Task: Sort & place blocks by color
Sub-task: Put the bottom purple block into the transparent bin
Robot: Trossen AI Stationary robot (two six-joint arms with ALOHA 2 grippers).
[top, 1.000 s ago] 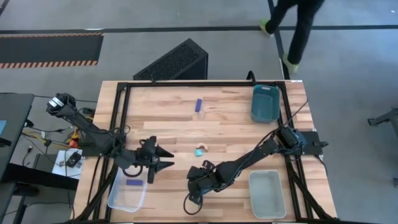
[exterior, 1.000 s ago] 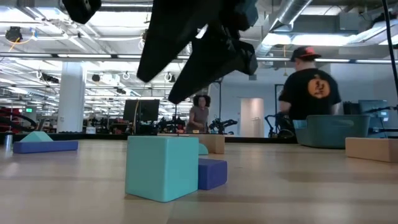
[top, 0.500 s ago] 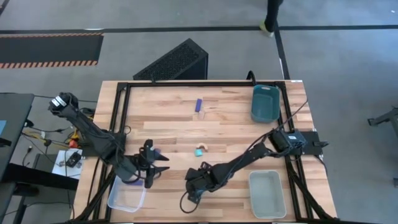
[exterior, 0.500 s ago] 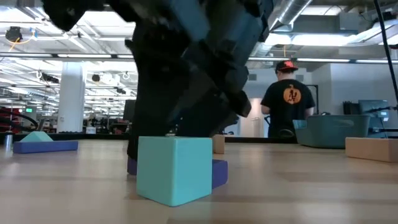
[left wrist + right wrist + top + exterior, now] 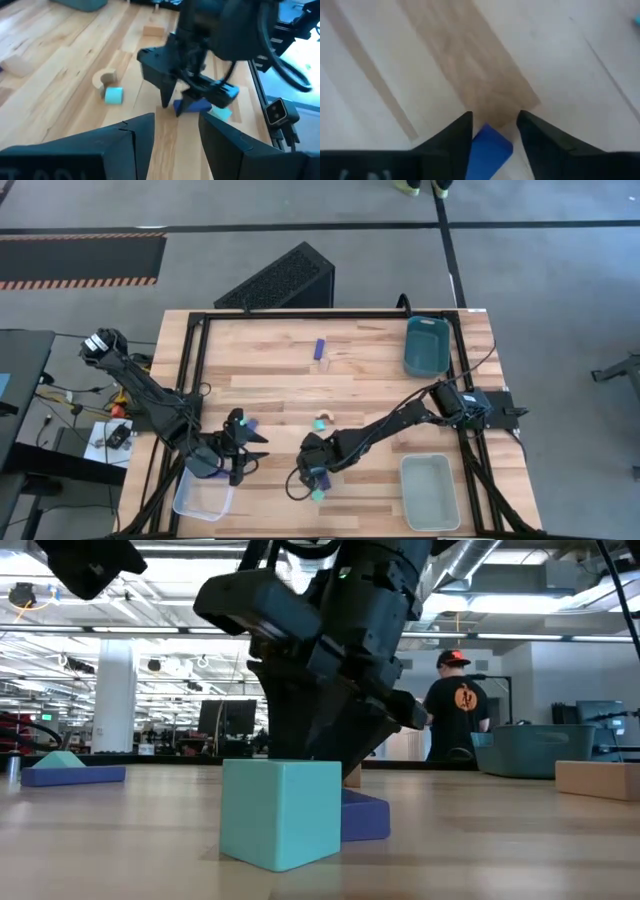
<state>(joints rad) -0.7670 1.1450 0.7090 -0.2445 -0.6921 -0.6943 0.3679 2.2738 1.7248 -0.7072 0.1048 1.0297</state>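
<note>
My right gripper (image 5: 492, 132) is open and points down near the table's near middle. A dark blue block (image 5: 490, 147) lies on the table between its fingers. A teal cube (image 5: 282, 812) rests on the table just in front of that block (image 5: 365, 818). My left gripper (image 5: 175, 127) is open and hovers by the near left bin, facing the right gripper. Farther off lie another teal cube (image 5: 114, 95), a tan arch (image 5: 106, 78), a tan block (image 5: 154, 31) and a blue bar (image 5: 320, 348). My right gripper comes at the blue block from above, pointing down, one finger on each side of it. One finger (image 5: 462, 135) seems to touch the block's side (image 5: 474, 142); a narrow gap shows at the other finger. The block lies flat on the table.
A teal bin (image 5: 427, 345) sits at the far right, a clear bin (image 5: 430, 492) at the near right, another clear bin (image 5: 200, 502) at the near left. A black frame (image 5: 195, 360) rims the table. A person (image 5: 462, 710) stands in the room beyond.
My right gripper has come down over the blue block, and its fingers now straddle it. The teal cube and the blue block have each slid a little along the table. My left gripper has drawn back toward the near left bin.
</note>
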